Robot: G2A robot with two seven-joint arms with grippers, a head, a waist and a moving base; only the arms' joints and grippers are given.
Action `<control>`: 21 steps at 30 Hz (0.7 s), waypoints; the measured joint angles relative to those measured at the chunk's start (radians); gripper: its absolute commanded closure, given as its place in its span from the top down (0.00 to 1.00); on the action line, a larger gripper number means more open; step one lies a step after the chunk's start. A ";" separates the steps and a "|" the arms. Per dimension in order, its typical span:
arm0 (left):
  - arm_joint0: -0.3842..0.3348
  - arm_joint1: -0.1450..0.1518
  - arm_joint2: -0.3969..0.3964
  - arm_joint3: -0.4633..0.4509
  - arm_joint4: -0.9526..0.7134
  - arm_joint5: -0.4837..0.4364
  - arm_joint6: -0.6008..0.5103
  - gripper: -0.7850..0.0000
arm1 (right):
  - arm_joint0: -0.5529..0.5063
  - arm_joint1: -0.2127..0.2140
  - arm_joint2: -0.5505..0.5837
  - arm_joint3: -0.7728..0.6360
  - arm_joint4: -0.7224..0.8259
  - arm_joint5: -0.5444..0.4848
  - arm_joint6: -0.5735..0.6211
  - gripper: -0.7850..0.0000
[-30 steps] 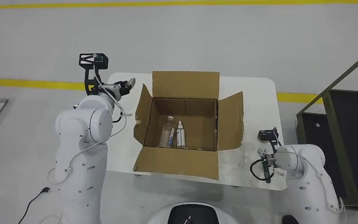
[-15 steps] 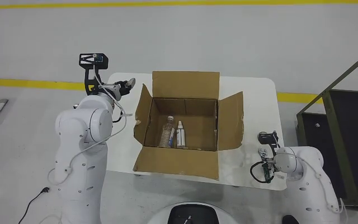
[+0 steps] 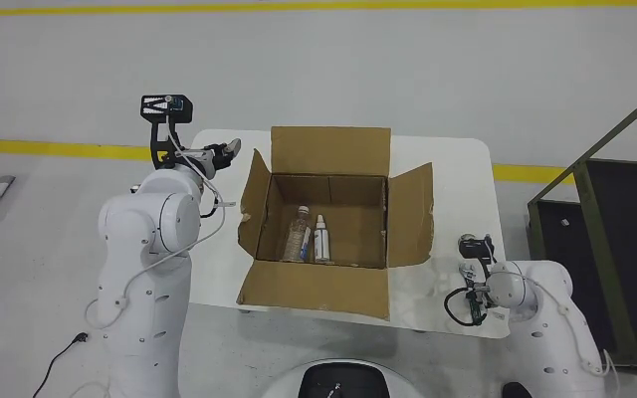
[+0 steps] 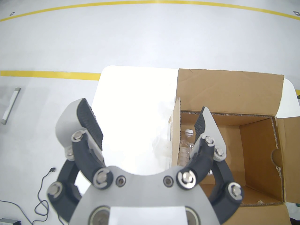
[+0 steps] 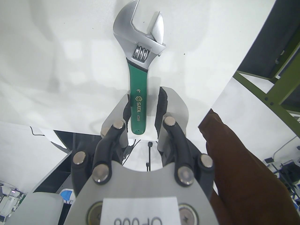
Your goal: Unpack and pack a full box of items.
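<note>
Right wrist view showed the right claw [image 5: 144, 101] low over the table [image 5: 58, 36], its two fingers a little spread on both sides of the green handle of a wrench [image 5: 138, 71]; one pad [image 5: 127, 112] seemed to touch the handle, and the other pad [image 5: 161, 105] stood just apart from it, so the handle was not pinched; the wrench lay flat on the white top, its silver head pointing away from the claw. In the top view this wrench was near the table's right front corner, to the right of the box [image 3: 318, 287] and apart from it.

The left claw [image 4: 143, 108] was spread wide with nothing between its fingers; it hung above the left side of the table, just beside the box's left flap.

The cardboard box stood in the middle of the table with all four flaps folded out; inside, on its floor, a clear bottle [image 3: 297, 235] and a small white spray bottle [image 3: 320, 239] lay side by side toward the left half; beyond the right end of the table stood a green-framed cart [image 3: 597, 199].
</note>
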 measured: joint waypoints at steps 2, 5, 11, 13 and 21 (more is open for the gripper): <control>0.000 0.000 0.000 0.000 0.000 0.000 0.000 1.00 | 0.001 0.002 -0.004 0.003 0.004 0.001 0.000 0.31; 0.000 0.000 0.000 0.000 0.000 0.000 0.000 1.00 | 0.002 0.005 -0.009 0.005 0.011 0.003 0.000 0.23; 0.000 0.000 0.000 0.000 0.000 0.000 0.000 1.00 | 0.009 0.011 -0.022 0.017 0.016 0.010 0.000 0.21; 0.000 0.000 0.000 0.000 0.000 0.000 0.000 1.00 | 0.012 0.012 -0.026 0.022 0.016 0.012 0.000 0.20; 0.000 0.000 0.000 0.000 0.000 0.000 0.000 1.00 | 0.023 0.019 -0.035 0.031 0.026 0.021 0.000 0.00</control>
